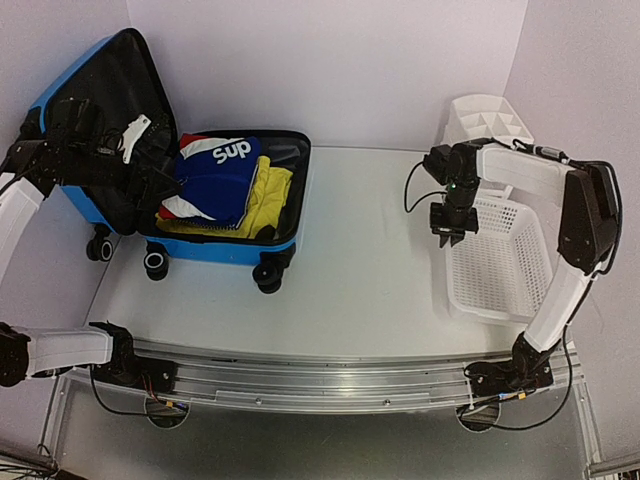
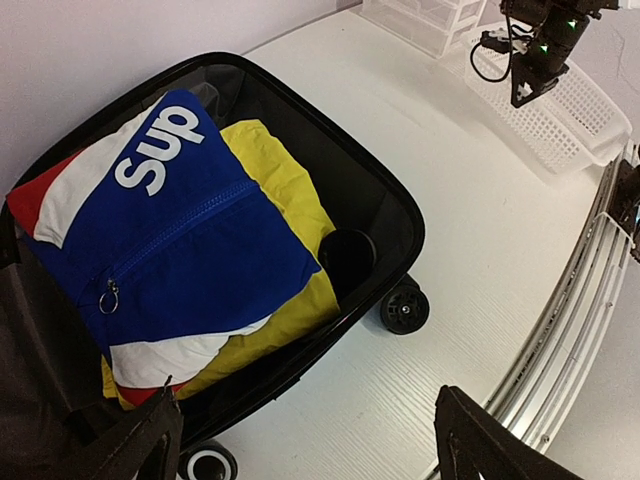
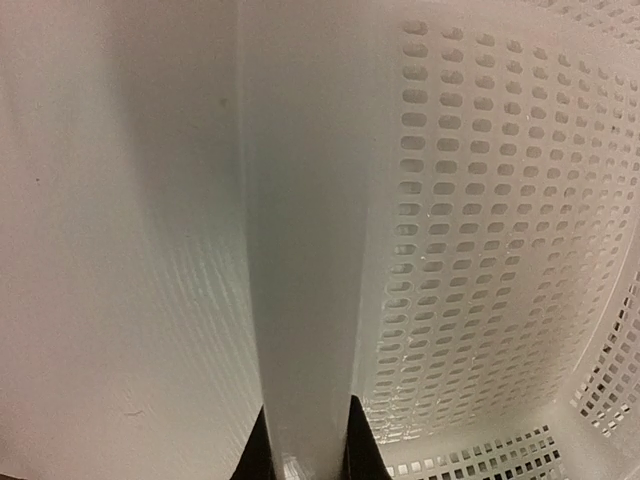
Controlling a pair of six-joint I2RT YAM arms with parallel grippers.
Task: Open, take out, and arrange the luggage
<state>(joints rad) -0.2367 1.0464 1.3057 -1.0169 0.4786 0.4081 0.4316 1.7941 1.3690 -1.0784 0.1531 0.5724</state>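
Top cam: suitcase (image 1: 220,245) sits open rear-left, packed, so unpacking's next. L wrist: left gripper (image 2: 308,405) spread wide, empty, above Sup jacket (image 2: 190,240), prob. lining up a grab. R wrist: right gripper (image 3: 308,440) clamps basket (image 3: 480,250) rim, likely steadying it.

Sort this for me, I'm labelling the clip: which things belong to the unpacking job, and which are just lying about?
Job: luggage, blue "sup" jacket, yellow garment; likely white basket, right gripper on its rim.
Lying about: white divided organiser.
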